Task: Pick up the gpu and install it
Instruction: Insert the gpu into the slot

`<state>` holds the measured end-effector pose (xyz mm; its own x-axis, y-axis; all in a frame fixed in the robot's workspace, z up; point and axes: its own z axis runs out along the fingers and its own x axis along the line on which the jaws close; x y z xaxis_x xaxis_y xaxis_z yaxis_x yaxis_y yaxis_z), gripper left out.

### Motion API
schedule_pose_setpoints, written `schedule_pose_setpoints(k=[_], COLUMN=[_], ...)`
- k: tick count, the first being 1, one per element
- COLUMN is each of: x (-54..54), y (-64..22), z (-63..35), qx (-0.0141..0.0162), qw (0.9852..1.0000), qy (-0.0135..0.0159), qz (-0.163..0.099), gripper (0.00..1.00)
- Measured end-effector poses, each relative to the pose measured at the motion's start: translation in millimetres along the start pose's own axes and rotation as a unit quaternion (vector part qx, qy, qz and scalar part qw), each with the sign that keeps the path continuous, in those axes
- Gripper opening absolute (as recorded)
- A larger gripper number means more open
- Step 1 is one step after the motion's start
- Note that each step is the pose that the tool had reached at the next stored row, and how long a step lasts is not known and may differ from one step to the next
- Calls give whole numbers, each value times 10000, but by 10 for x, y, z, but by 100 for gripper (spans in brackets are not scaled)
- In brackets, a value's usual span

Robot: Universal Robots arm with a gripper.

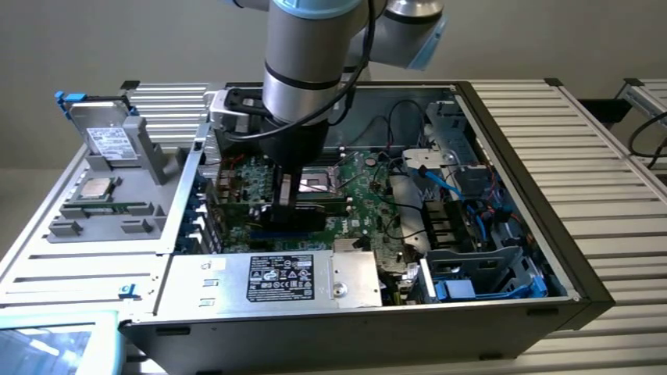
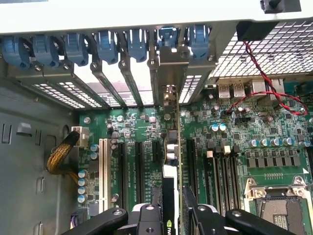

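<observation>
Because the card must drop straight into a slot, the exterior view shows the arm (image 1: 302, 78) holding the gpu (image 1: 304, 209) upright over the motherboard (image 1: 360, 187). Wrist view: fingers (image 2: 146, 218) pinch the gpu (image 2: 169, 196) edge-on, with its bracket (image 2: 172, 61) among the rear slot covers (image 2: 105, 81).

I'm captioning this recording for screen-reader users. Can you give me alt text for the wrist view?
The gripper clasps the gpu, seen edge-on, standing upright over the green motherboard between black expansion slots, its silver bracket at the case's rear slot openings beside blue latches.
</observation>
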<state>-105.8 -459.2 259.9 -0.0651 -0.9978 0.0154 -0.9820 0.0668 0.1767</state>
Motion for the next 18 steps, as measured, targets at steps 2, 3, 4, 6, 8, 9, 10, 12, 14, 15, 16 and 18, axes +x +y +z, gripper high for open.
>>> schedule_pose_setpoints(k=[2, 3, 4, 6, 8, 9, 10, 12, 14, 15, 16, 18], x=[0, 0, 0, 0, -1, 0, 0, 0, 0, 0, -1, -1], y=[3, 4, 5, 4, 1, 1, 1, 1, 0, 1, 3, 7], z=[8, 10, 10, 16, 32, 39, 39, 39, 41, 41, 41, 43], qx=[-1, -1, -1, -1, -1, -2, -2, -2, -2, -2, -1, -1], qw=[10000, 10000, 10000, 10000, 10000, 10000, 10000, 10000, 10000, 10000, 10000, 10000], qy=[-4, -6, -5, -7, -12, -12, -12, -12, -13, -14, -15, -18], qz=[-1, -1, -1, -1, -2, -2, -2, -2, -2, -2, -3, -4], gripper=[28, 28, 28, 28, 28, 28, 28, 28, 28, 28, 28, 28])
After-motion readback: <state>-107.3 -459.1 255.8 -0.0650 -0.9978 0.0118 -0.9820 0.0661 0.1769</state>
